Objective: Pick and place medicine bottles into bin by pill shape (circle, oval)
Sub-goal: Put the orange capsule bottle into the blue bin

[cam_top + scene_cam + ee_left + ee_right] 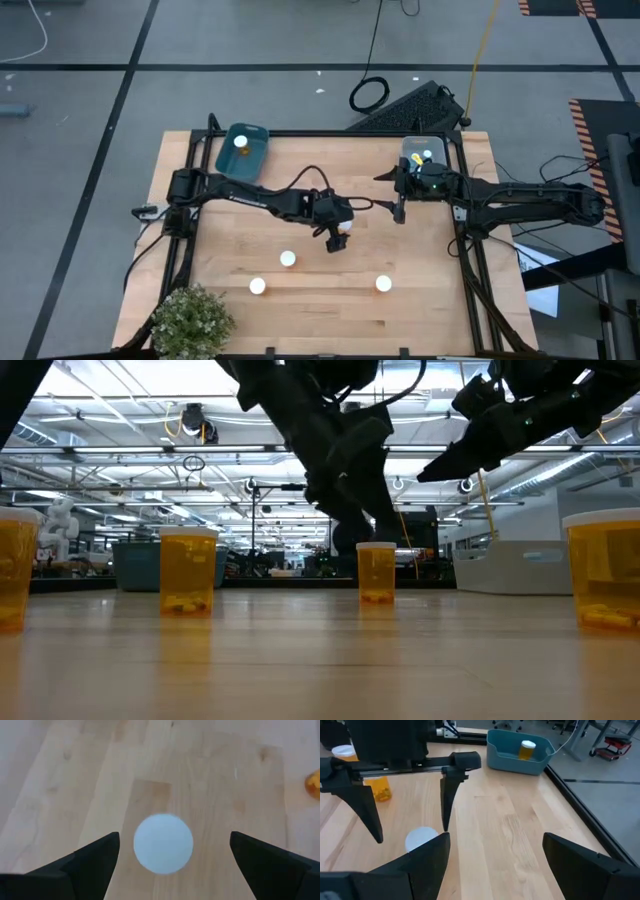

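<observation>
So we've got the left end effector (337, 240) sitting near the middle of the desk (330, 310) in the high view, fingers spread wide open and straddling one medicine bottle (341, 240). In the left wrist view that bottle's white cap (163, 843) sits right between the two dark fingers (92, 862), with clear gaps on both sides, so nothing's touching it.

The right end effector (399, 205) is up in the right half of the high view, just below the grey bin (445, 148) at the upper right corner of the desk. Its fingers (422, 865) are open too and we see nothing held between them. That grey bin has some stuff in it already, but it's too small for us to tell what exactly.

The teal bin (243, 151) is at the upper left of the desk and has one orange bottle (241, 141) standing in it; the right wrist view shows it nicely too.

Three more bottles stand loose in the lower part of the high view: one (288, 259) just lower left of the left end effector, one (257, 286) further down to the left, and one (383, 284) at the lower right. A leafy little plant (190, 320) sits at the lower left corner.

Low view shows orange bottles (187, 571) with pills at the bottom, shape too small to call.
</observation>
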You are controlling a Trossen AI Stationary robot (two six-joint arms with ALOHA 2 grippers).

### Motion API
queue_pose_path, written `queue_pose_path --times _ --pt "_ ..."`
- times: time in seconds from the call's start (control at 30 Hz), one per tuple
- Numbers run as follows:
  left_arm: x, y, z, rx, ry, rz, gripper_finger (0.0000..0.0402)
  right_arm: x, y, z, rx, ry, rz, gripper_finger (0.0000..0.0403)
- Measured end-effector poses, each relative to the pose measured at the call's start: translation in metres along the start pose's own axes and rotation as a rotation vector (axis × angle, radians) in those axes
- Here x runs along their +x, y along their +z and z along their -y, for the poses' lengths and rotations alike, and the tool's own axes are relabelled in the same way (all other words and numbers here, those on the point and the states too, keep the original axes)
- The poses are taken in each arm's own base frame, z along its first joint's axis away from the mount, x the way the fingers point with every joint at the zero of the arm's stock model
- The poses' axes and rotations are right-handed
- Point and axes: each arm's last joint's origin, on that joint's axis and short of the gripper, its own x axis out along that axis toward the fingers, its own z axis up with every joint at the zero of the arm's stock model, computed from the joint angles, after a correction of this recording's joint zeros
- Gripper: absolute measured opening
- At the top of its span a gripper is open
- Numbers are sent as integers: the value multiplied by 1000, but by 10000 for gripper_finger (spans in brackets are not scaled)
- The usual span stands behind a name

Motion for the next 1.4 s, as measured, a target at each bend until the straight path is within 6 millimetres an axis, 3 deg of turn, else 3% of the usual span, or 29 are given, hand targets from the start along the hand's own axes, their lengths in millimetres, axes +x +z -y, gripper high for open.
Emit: queue_pose_path --times 0.37,0.9,1.4 --pt "24 -8 -2 14 12 -22 381 0 -3 0 4 5 -33 313" --pt "22 -8 -3 31 51 -17 246 0 -5 -1 13 7 -49 313" --pt "13 -8 1 46 39 -38 232 0 -5 -1 12 7 -51 313"
